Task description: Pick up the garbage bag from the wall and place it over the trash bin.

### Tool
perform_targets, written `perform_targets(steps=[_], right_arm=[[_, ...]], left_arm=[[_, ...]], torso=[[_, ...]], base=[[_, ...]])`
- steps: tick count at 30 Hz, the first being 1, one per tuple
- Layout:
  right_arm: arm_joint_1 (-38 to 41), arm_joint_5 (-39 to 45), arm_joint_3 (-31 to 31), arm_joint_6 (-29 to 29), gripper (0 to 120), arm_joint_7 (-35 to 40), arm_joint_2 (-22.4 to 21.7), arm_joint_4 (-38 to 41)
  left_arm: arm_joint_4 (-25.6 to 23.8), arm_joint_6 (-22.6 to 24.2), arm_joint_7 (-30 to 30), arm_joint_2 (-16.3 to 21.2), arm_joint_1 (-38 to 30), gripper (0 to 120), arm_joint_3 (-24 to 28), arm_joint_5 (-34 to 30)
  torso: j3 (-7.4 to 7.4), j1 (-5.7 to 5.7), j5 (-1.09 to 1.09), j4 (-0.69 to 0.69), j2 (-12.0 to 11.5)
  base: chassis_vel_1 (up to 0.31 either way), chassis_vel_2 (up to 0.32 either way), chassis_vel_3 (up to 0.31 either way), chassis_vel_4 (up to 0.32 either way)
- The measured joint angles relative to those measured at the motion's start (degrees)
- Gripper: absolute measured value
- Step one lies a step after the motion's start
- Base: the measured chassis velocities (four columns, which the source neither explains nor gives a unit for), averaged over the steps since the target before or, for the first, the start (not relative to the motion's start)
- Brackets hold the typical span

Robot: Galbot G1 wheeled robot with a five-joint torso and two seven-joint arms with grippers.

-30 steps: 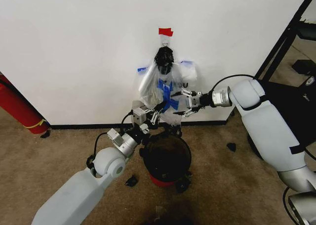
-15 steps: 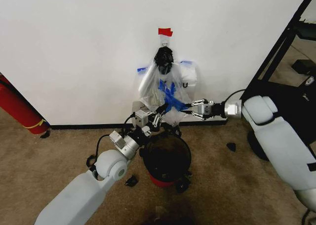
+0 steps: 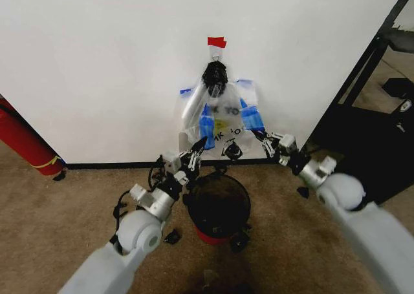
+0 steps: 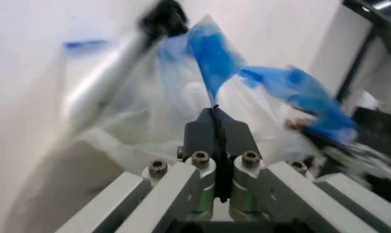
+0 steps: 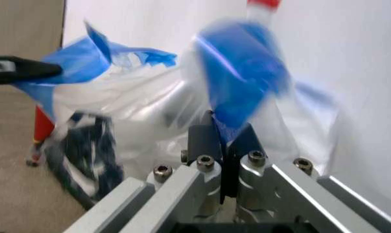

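Note:
The garbage bag hangs stretched against the white wall, its two blue handles pulled apart. My left gripper is shut on one blue handle, low at the bag's left. On the bag's right, my right gripper is shut on the other blue handle. The bag's top still sits under the black knot and red tape. Directly below the bag, between both arms, the trash bin stands on the carpet, red outside and black inside.
A red cylinder leans at the wall's left. A black metal frame and dark equipment stand to the right. Small black scraps lie on the carpet near the bin. A black strip runs along the wall's bottom edge.
My right gripper has swung up and to the right with a blue handle, and the left gripper has dropped slightly. The bag has spread from a crossed bunch into a wide sheet.

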Motion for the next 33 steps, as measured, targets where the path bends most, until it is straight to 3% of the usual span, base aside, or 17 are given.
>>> perform_targets(steps=[3,10,17,22,33], right_arm=[[-6.6,-3.8,6.5,5.1,0,-7.5,4.6,1.1],[-16.9,-6.4,15.2,13.4,0,-22.0,7.8,2.1],[-20.7,-7.0,18.0,18.4,0,-24.8,8.2,2.3],[-22.6,-0.7,17.7,22.3,0,-26.1,8.4,3.2],[-22.8,10.2,15.3,25.6,0,-24.3,10.2,8.3]], left_arm=[[-3.4,-0.1,-2.4,-1.8,4.5,0,-3.8,0.9],[-7.8,-0.8,-5.4,-1.1,11.8,0,-8.1,3.5],[-10.7,-1.3,-7.3,0.4,17.5,0,-9.5,7.2],[-14.1,-2.5,-10.0,0.2,23.7,0,-9.9,13.6],[-20.9,-3.1,-10.7,-3.2,24.7,0,-9.7,15.8]], torso=[[0.0,-0.01,0.02,0.01,0.0],[0.0,0.0,0.01,0.0,0.0],[0.01,0.0,0.0,-0.01,0.0],[0.01,0.0,0.01,0.01,0.0],[0.01,0.01,0.01,0.0,0.0]], base=[[0.0,0.0,0.0,0.0],[0.0,0.0,0.0,0.0],[0.0,0.0,0.0,0.0],[0.0,0.0,0.0,0.0],[0.0,0.0,0.0,0.0]])
